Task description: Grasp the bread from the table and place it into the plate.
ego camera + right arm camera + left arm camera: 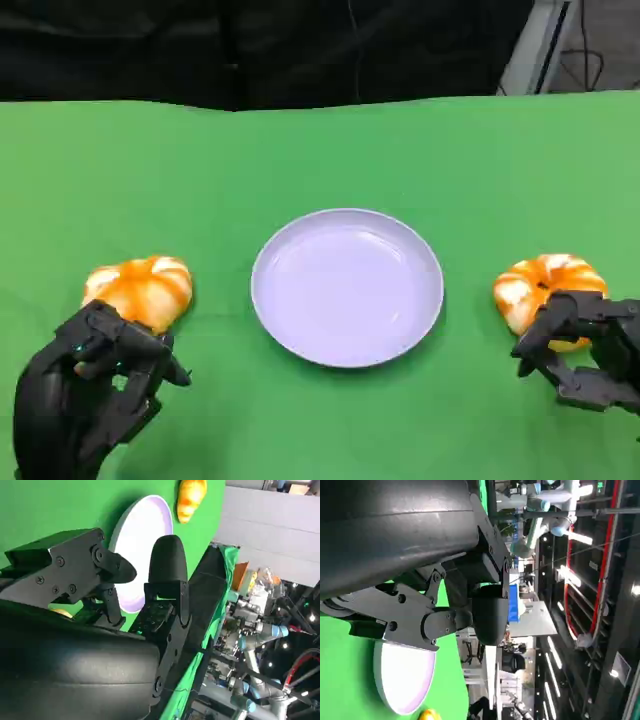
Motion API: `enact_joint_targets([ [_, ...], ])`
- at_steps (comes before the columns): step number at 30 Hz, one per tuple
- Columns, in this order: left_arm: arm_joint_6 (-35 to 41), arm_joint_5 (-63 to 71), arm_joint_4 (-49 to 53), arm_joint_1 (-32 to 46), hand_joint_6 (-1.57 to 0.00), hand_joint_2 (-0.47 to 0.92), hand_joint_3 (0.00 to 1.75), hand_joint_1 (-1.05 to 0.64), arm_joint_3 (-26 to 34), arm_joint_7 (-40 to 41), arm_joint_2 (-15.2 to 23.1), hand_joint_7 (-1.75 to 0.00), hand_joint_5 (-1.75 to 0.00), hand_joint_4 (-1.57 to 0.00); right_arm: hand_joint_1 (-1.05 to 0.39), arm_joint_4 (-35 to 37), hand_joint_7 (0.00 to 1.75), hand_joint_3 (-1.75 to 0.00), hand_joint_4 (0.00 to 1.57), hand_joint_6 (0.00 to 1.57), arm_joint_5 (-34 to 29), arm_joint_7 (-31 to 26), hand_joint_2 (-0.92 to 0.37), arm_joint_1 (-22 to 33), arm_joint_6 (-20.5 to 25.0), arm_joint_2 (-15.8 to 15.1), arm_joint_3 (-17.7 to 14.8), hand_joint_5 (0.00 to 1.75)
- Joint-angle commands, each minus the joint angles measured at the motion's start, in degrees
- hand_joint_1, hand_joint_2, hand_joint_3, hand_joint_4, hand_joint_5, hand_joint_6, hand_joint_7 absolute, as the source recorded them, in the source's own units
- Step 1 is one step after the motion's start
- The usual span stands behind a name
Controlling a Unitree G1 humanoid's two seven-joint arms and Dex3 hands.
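An empty white plate (347,287) sits mid-table. Two orange-and-white breads lie on the green cloth, one to the plate's left (140,289) and one to its right (545,288). My left hand (90,390) is just in front of the left bread, fingers nearly closed and curved, their tips at its near edge. My right hand (585,345) arches its fingers over the near side of the right bread, holding nothing. The left wrist view shows the plate (402,680) and a sliver of bread (427,715). In the right wrist view the plate (140,555) and the far bread (191,497) lie beyond the spread fingers (167,565).
Green cloth (330,150) covers the table up to a dark backdrop at the far edge. There is bare cloth between each bread and the plate, and behind the plate.
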Motion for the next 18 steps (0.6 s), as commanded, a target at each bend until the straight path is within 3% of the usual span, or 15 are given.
enact_joint_targets([
  [1, 0.44, -0.42, -0.95, 0.54, -0.82, 0.92, 0.51, -0.08, 0.06, -0.33, 0.56, -1.22, -1.53, -0.84, 0.08, -0.19, 1.0, -0.84, 0.87, 0.93, 0.7, 0.0, -0.68, -0.17, -0.31, -0.6, -0.43, 1.39],
  [18, 1.25, -1.19, -1.86, 0.84, -0.83, 0.92, 0.51, -0.08, -0.16, -0.44, 0.33, -1.22, -1.53, -0.86, 0.07, -0.53, 1.0, -0.84, 0.87, 0.93, 0.67, -0.05, -0.69, -0.06, 0.24, -0.61, -0.38, 1.39],
])
